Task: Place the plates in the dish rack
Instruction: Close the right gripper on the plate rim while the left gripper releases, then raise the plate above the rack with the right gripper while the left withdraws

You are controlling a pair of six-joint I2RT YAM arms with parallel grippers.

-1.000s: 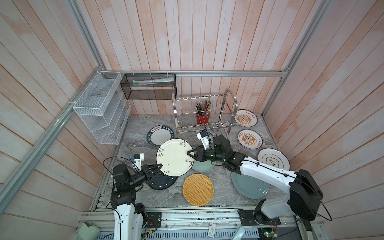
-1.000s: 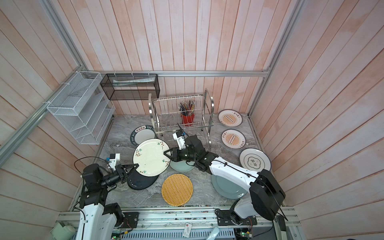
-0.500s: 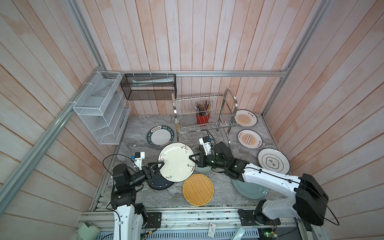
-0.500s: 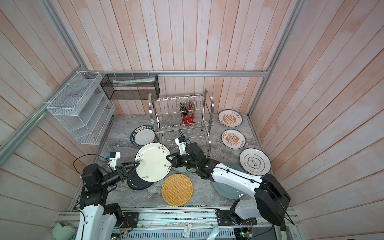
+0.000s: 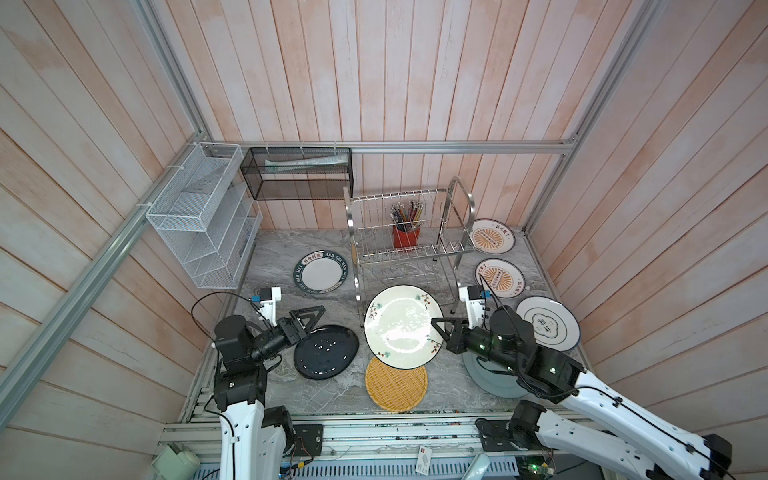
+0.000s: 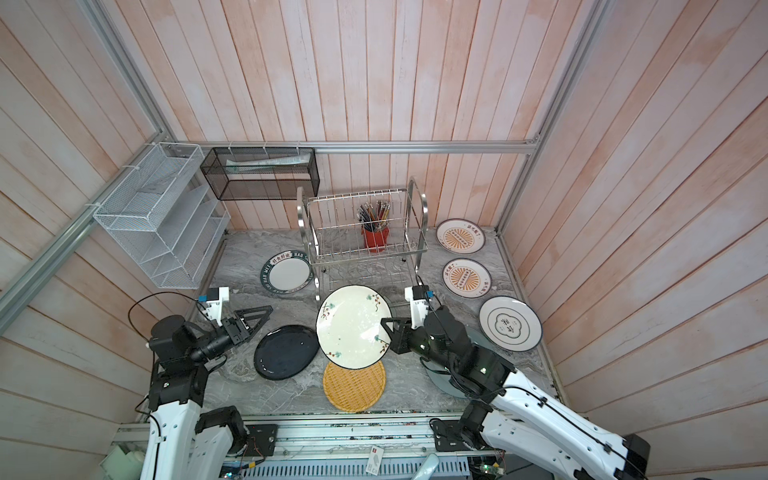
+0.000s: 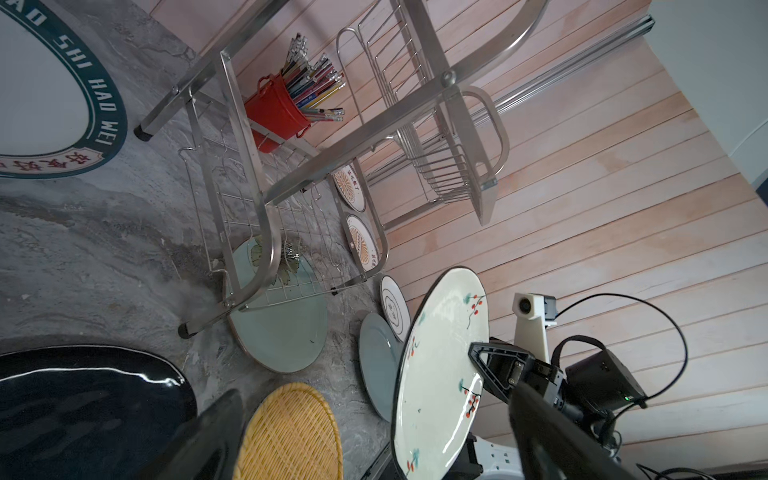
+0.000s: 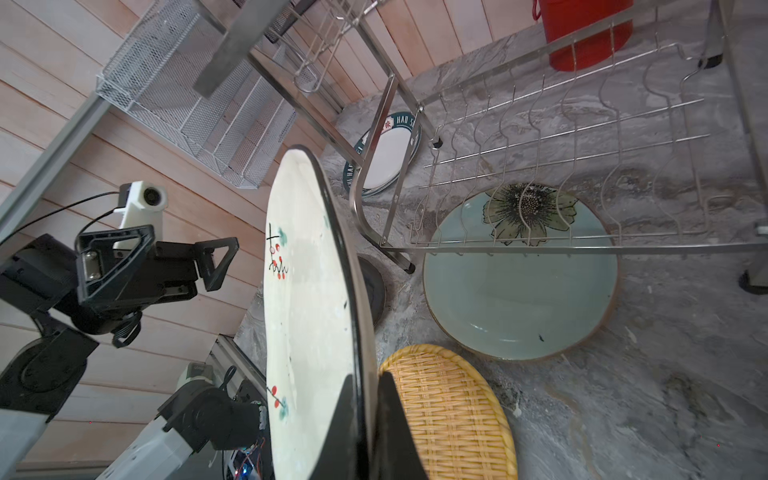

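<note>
Nearest, the yellow woven plate (image 5: 397,390) lies flat on the tabletop (image 5: 328,395), the glossy black plate (image 5: 326,352) to its left; just past them the right hand (image 5: 436,326) is clenched on the right rim of the berry-sprigged white plate (image 5: 399,328), which hangs clear of the tabletop in front of the dish rack (image 5: 409,253); the left hand (image 5: 306,321) is spread wide, grasping nothing, well apart from that plate's left rim, seemingly so that one arm alone carries; the rim pinch looks chosen so the plate can go in edge first between the prongs; being round it has no long axis, but its disc is tilted, face turned up and toward the left arm, far edge toward the rack; it would likely need standing more upright to slot in; beyond, a mint flowered plate (image 8: 519,299) lies partly beneath the lower tier; neither tier holds a plate, and the red cup (image 5: 405,240) stands behind the rack
</note>
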